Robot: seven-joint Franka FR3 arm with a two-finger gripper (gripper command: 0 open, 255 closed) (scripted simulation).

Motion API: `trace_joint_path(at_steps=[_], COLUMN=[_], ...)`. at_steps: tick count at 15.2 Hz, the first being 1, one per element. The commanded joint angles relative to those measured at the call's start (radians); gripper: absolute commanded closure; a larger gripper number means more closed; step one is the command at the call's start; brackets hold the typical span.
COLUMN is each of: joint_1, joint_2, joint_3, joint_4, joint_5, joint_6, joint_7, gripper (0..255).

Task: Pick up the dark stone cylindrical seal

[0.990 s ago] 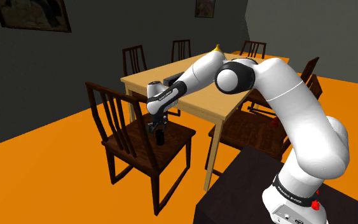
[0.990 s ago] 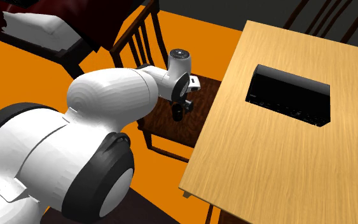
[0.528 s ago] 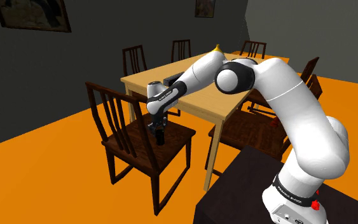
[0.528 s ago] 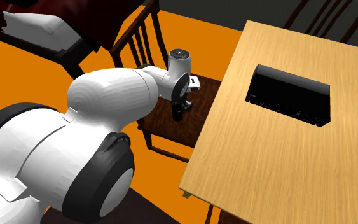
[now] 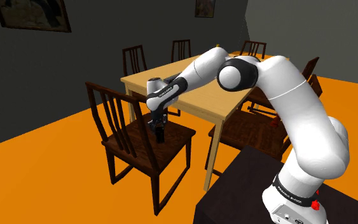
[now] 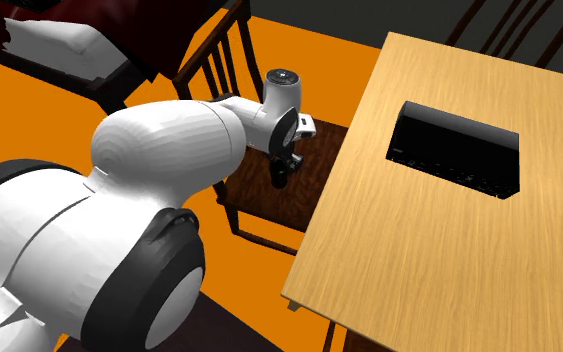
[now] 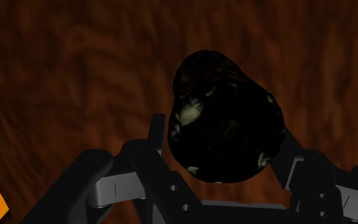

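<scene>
The dark stone seal (image 7: pixel 225 121) is a black cylinder with pale flecks, and my gripper (image 7: pixel 220 147) is shut on it, one black finger (image 7: pixel 147 159) pressing each side. In the shoulder view the gripper (image 5: pixel 160 128) points straight down with the seal (image 5: pixel 161 135) at its tip, just over the dark wooden chair seat (image 5: pixel 147 145). In the second exterior view the seal (image 6: pixel 282 178) hangs under the gripper (image 6: pixel 285 168), beside the table's edge and over the chair seat (image 6: pixel 254 198). Whether the seal still touches the seat, I cannot tell.
A light wooden table (image 5: pixel 193 95) stands close beside the chair, with a black box (image 6: pixel 456 150) on it. The chair's slatted back (image 5: pixel 110 114) rises on the shoulder view's left. More chairs ring the table. The floor (image 5: pixel 44 172) is orange.
The fingers have closed on the seal. The hand and forearm have since risen slightly, taking the seal with them.
</scene>
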Motion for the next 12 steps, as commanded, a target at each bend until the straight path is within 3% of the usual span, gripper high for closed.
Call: trace_joint_path(at_steps=[1,12], joint_1=[-0.001,-0.004], joint_2=[-0.018,-0.098], joint_3=[0.001,0.006], joint_4=[-0.003,-0.007], joint_5=[0.001,0.007], joint_6=[-0.015,-0.09], joint_7=[-0.001,-0.005], gripper=[255,255])
